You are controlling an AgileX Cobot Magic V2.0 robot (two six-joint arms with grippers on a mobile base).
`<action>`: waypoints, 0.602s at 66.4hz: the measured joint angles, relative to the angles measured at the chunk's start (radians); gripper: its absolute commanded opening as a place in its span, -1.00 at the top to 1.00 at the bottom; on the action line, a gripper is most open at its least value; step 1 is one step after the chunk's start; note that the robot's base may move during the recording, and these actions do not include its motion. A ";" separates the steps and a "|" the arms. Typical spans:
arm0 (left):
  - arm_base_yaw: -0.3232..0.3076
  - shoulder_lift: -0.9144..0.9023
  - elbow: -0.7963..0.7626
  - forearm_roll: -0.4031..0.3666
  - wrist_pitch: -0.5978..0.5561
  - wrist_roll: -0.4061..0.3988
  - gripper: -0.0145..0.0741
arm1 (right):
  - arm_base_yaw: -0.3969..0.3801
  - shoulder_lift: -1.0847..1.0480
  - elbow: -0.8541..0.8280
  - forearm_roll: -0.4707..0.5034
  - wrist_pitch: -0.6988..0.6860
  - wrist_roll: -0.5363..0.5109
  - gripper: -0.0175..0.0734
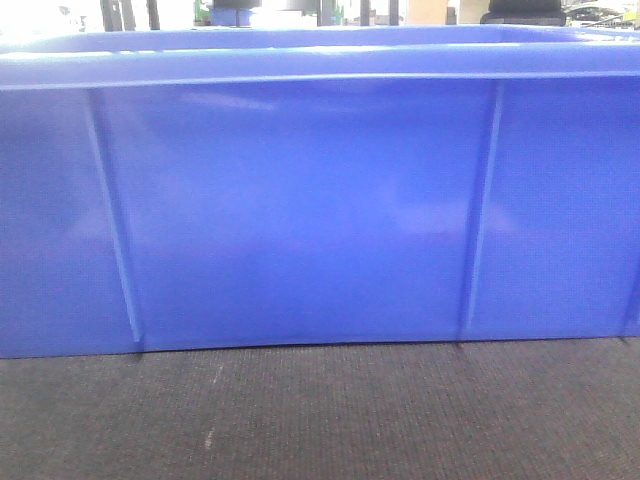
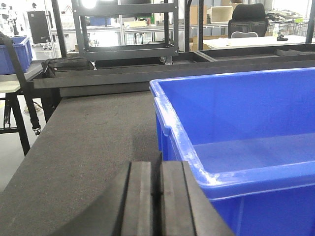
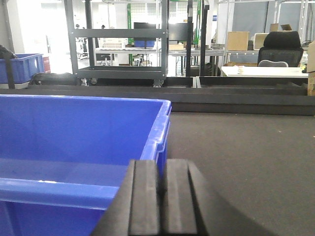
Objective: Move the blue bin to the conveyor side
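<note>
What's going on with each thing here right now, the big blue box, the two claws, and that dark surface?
blue bin: upright, open-topped, appears empty, resting on the dark surface.
left gripper: shut, holding nothing, near the bin's left corner, outside its rim.
right gripper: shut, holding nothing, near the bin's right corner.
conveyor: flat under the bin; whether it runs cannot be told.

no readable text, no labels, no brands, no numbers anywhere

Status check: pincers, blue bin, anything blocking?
Both pincers shut, empty: left pincer, right pincer. Blue bin upright on conveyor, between them. Nothing blocking.
</note>
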 measured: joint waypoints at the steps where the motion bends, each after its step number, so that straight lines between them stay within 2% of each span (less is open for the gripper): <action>1: 0.000 0.000 0.000 0.000 -0.002 0.000 0.71 | 0.000 0.000 0.000 0.000 0.000 0.000 0.77; 16: 0.000 -0.002 0.031 0.001 -0.029 0.000 0.71 | 0.000 0.000 0.000 -0.002 0.000 0.000 0.77; 24: 0.029 -0.002 0.108 -0.001 -0.056 0.000 0.71 | 0.000 0.000 0.000 -0.002 0.000 0.000 0.77; 31: 0.065 -0.002 0.204 -0.012 -0.131 0.000 0.71 | 0.000 0.000 0.000 -0.002 0.000 0.000 0.77; 40: 0.111 -0.002 0.341 -0.019 -0.332 0.000 0.71 | 0.000 0.000 0.000 -0.002 0.000 0.000 0.77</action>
